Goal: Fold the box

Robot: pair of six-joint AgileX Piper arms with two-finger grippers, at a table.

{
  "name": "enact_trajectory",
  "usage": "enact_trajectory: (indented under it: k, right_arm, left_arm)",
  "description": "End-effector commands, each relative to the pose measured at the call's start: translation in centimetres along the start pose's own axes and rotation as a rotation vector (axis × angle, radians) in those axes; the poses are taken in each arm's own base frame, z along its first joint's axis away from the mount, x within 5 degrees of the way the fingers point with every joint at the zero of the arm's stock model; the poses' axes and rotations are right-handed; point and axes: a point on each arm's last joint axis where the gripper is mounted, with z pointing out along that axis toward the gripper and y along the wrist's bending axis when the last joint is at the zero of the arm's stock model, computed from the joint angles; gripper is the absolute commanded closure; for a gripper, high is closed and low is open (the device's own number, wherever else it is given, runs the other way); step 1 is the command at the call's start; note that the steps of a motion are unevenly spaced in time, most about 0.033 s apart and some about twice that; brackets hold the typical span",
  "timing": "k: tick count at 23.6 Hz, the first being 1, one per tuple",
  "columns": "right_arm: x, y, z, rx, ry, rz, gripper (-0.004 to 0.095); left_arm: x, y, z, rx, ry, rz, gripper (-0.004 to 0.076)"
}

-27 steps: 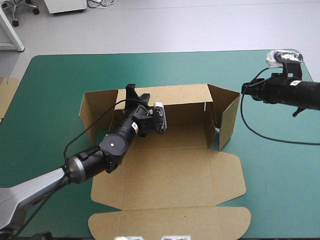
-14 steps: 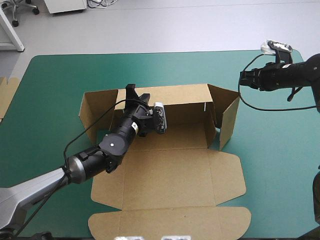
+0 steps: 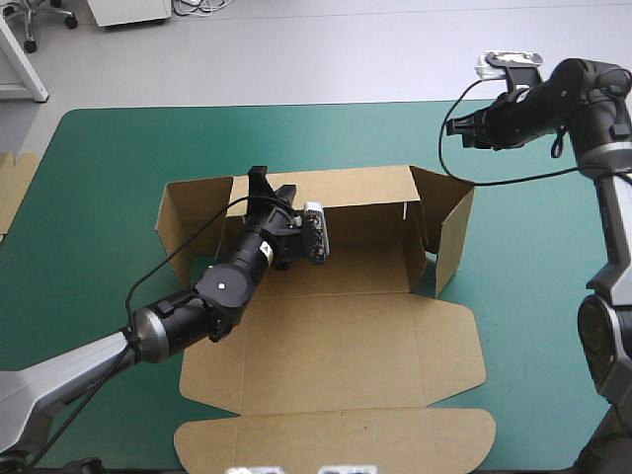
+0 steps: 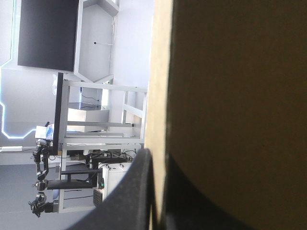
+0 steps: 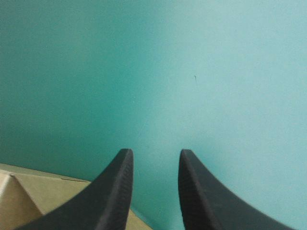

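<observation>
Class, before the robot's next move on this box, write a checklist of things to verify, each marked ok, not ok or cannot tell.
1. Left end effector shut on the back wall of the box: ok.
2. Right end effector open and empty: ok.
3. Right end effector clear of the box, over the teal-green cover: ok.
4. Left side wall and right side wall raised: ok.
5. Near panels flat on the table: ok.
6. Side walls tucked in place: cannot tell.
</observation>
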Motion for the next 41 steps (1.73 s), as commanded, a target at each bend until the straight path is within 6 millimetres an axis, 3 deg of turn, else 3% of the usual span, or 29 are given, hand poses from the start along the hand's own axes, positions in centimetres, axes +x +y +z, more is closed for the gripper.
enact_trajectory:
  k: [1,5,8,13,18,26,34,41]
  right_arm:
    - [-1.1,1.7,-2.5,0.008,-0.105,-0.028,0.0611]
    - [-0.6,1.5,0.6,-0.022,0.020,-0.003,0.0611]
    - [-0.4,1.5,0.9,-0.033,0.043,0.002,0.0611]
    - [0.3,2.2,0.7,-0.098,0.054,-0.030,0.0611]
    - [2.9,2.2,0.4,-0.097,0.113,-0.074,0.0611]
    - [5.8,3.5,-0.7,-0.209,0.007,-0.082,0.0612]
    - [10.6,3.9,-1.6,-0.225,-0.166,-0.184,0.0612]
    - [13.0,4.4,-0.8,-0.286,-0.211,-0.283,0.0612]
  left_arm:
    - [-0.2,2.0,-0.9,-0.078,-0.004,-0.017,0.0734]
    - [-0.2,2.0,-0.9,-0.079,-0.003,-0.018,0.0734]
    - [-0.2,2.0,-0.9,-0.079,-0.003,-0.018,0.0734]
    - [-0.2,2.0,-0.9,-0.079,-0.002,-0.019,0.0734]
    - [-0.2,2.0,-0.9,-0.080,0.000,-0.019,0.0734]
    - [-0.2,2.0,-0.8,-0.079,0.000,-0.019,0.0734]
    - [-0.2,2.0,-0.8,-0.080,0.000,-0.019,0.0734]
    - [-0.2,2.0,-0.8,-0.080,0.000,-0.019,0.0734]
